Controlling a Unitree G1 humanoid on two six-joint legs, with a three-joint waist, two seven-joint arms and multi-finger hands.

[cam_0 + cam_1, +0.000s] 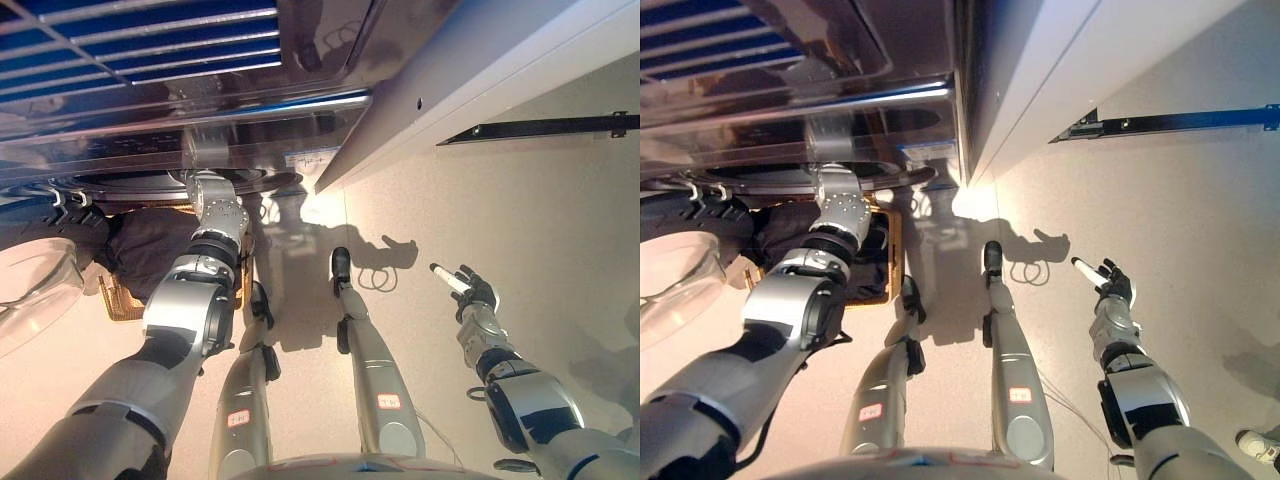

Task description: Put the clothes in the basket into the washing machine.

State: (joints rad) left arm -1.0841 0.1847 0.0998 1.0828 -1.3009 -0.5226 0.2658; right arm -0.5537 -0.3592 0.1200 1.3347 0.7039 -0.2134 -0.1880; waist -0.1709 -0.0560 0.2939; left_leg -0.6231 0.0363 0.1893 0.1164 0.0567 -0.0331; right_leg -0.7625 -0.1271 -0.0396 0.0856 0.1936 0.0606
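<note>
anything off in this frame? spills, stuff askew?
No spills or damage visible. The basket sits on the floor right at the washing machine, dark clothes heaped in it. The left hand is hidden up at the machine's opening; the right hand hangs open over bare floor, holding nothing.
</note>
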